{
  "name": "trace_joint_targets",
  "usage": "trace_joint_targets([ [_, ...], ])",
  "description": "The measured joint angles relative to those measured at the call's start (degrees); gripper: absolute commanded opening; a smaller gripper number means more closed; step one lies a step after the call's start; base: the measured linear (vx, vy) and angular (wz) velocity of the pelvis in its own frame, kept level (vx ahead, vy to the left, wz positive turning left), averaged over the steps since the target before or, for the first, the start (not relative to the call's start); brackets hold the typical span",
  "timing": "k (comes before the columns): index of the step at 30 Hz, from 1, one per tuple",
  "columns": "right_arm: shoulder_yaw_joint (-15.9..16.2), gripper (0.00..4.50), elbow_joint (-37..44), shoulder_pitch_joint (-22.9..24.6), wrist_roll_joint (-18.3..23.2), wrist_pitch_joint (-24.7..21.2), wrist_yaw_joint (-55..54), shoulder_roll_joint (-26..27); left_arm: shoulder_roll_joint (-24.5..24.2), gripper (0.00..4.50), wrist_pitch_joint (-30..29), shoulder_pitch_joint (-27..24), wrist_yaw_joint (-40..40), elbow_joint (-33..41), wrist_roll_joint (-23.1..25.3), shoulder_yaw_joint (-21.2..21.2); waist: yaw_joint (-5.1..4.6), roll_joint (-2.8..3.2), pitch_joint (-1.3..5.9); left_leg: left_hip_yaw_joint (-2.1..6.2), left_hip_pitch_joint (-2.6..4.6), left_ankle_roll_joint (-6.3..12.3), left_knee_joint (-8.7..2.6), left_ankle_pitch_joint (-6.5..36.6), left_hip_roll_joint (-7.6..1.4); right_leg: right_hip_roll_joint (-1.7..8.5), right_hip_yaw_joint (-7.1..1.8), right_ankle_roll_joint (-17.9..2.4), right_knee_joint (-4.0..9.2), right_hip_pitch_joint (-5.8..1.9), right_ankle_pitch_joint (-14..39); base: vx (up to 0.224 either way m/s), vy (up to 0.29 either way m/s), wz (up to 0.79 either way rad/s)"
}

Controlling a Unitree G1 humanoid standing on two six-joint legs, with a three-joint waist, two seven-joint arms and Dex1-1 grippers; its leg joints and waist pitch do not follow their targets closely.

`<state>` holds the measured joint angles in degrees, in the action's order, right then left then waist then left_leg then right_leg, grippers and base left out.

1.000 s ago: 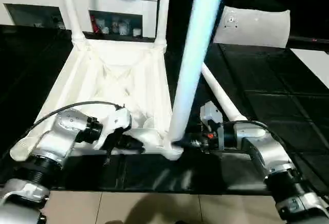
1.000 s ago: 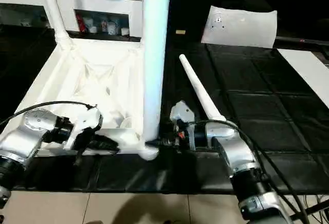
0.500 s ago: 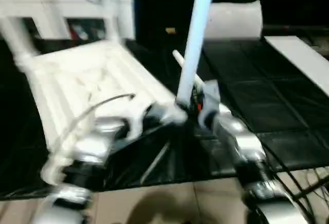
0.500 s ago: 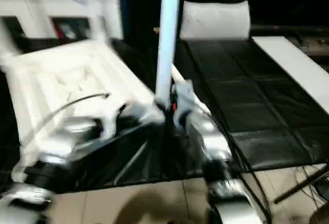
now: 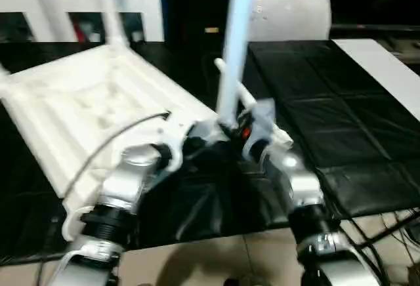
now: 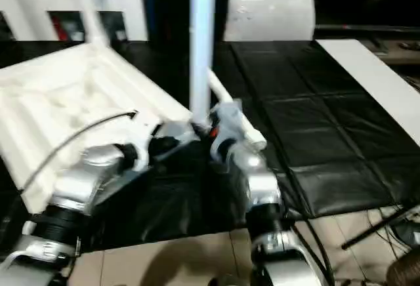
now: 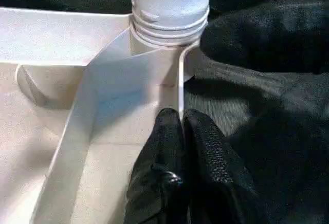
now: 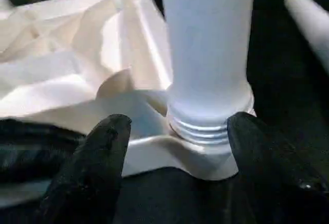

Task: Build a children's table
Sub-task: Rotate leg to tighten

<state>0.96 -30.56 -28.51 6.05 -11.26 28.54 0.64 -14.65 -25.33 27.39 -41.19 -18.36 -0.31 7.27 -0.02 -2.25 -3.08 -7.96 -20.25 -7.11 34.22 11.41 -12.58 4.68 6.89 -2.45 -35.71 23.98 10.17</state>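
The children's table lies upside down: its white ribbed tabletop (image 5: pixel 85 102) rests on the black mat. One leg (image 5: pixel 233 43) stands upright in the near right corner socket, and another leg (image 5: pixel 108 10) stands in a far corner. A loose leg (image 5: pixel 244 96) lies on the mat just behind. My left gripper (image 7: pixel 182 115) is shut on the tabletop's thin rim close to that socket. Around the threaded base of the upright leg (image 8: pixel 208 54) my right gripper (image 8: pixel 180 126) is open, both fingers (image 8: pixel 97 152) standing off it.
A white pillow-like block (image 5: pixel 289 14) lies at the back, and a flat white plank (image 5: pixel 384 66) at the right. The black mat (image 5: pixel 341 115) ends at tiled floor (image 5: pixel 216 260) near me. White shelving (image 5: pixel 65 10) stands behind the tabletop.
The whole picture has shifted, so the camera moved. My right gripper's fingers have spread away from the upright leg's base. The left gripper stays on the rim.
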Motion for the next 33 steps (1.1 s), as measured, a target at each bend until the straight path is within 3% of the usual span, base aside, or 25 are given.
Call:
trace_joint_targets([
  [11,1.8,4.44,5.7,2.2,3.4,2.8,20.7,-13.4,-12.1,0.0,9.4,-0.7,-19.2,-1.7,-1.3,3.4,2.49,0.04,-0.03,-0.15,0.28,-0.06,0.0,0.0,-0.29,-0.31,-0.09,-0.2,0.18,-0.26,-0.2,0.0,0.0,0.0],
  [17,4.7,4.44,5.7,2.2,3.7,3.0,30.4,-17.5,-15.2,0.0,15.3,0.4,-28.5,-5.3,-2.5,5.1,3.61,0.0,-0.01,-0.22,0.32,-0.19,0.03,0.1,-0.3,-0.24,-0.12,-0.1,0.5,-0.48,-0.4,0.0,0.0,0.0],
  [24,5.7,4.44,5.7,2.0,4.6,3.4,32.7,-17.9,-14.4,0.0,15.3,2.7,-26.9,-7.8,-1.7,5.8,3.51,-0.01,0.0,-0.24,0.35,-0.15,0.12,0.0,-0.31,-0.21,-0.15,0.0,0.53,-0.54,-0.5,0.0,0.0,0.0],
  [27,6.0,4.5,5.7,2.0,4.7,4.0,33.3,-17.8,-13.4,0.54,12.8,2.7,-25.2,-7.8,-2.2,5.1,3.36,-0.01,0.0,-0.25,0.36,-0.17,0.12,0.0,-0.29,-0.24,-0.13,0.1,0.53,-0.54,-0.4,0.0,0.0,0.0],
  [30,6.3,4.5,5.7,2.0,4.7,4.2,33.9,-17.8,-12.9,0.6,11.5,2.7,-24.7,-7.8,-2.4,4.8,3.31,-0.03,-0.01,-0.26,0.36,-0.16,0.12,0.0,-0.3,-0.26,-0.13,0.2,0.54,-0.52,-0.4,0.0,0.0,0.0],
  [33,6.3,4.5,5.7,2.0,4.9,4.4,34.1,-17.8,-13.0,0.96,11.1,2.8,-23.8,-8.3,-2.2,4.9,3.25,-0.03,-0.01,-0.26,0.35,-0.16,0.11,0.0,-0.3,-0.26,-0.13,0.2,0.55,-0.52,-0.4,0.0,0.0,0.0],
])
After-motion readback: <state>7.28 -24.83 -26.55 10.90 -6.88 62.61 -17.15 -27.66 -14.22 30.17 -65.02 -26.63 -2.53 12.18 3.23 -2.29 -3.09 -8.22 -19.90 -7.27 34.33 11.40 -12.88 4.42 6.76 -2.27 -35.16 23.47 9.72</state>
